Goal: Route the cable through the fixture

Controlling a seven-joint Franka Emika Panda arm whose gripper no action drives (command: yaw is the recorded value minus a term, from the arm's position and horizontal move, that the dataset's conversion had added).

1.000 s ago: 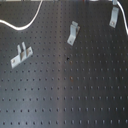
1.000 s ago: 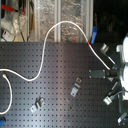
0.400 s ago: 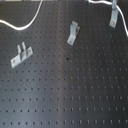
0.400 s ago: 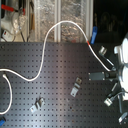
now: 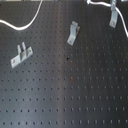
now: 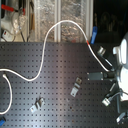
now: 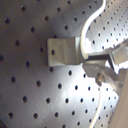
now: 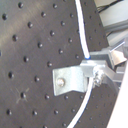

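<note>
Inspection of the cable (image 6: 47, 42): in the second exterior view it runs from the second exterior view's left edge across the black perforated breadboard (image 6: 55, 90), rises in a loop over the back edge, and descends past a short red sleeve (image 6: 89, 43) towards the arm on the second exterior view's right. It lies slack in open curves, so it is judged light, limp and easily dragged. It will not hold a shape or push forward, and must be led from a point close to the gripper.

Three small metal brackets stand on the board in the first exterior view: a left bracket (image 5: 20, 54), a middle bracket (image 5: 73, 33) and a right bracket (image 5: 114, 18), with cable arcs visible along the far edge.

In the first wrist view the cable (image 7: 89, 37) passes just beside an angle bracket (image 7: 64, 51), and the gripper (image 7: 102, 67) appears to pinch the cord between its metal fingertips (image 7: 95, 64), though blur prevents certainty. In the second wrist view the cord (image 8: 84, 45) crosses the same bracket (image 8: 72, 80) at its edge; whether it sits inside the slot cannot be determined.

Recommended hold: near the bracket, on the plain white run, clear of the red sleeve. The smooth jacket may slip if tension rises.

No brand, label or writing is legible anywhere.
</note>
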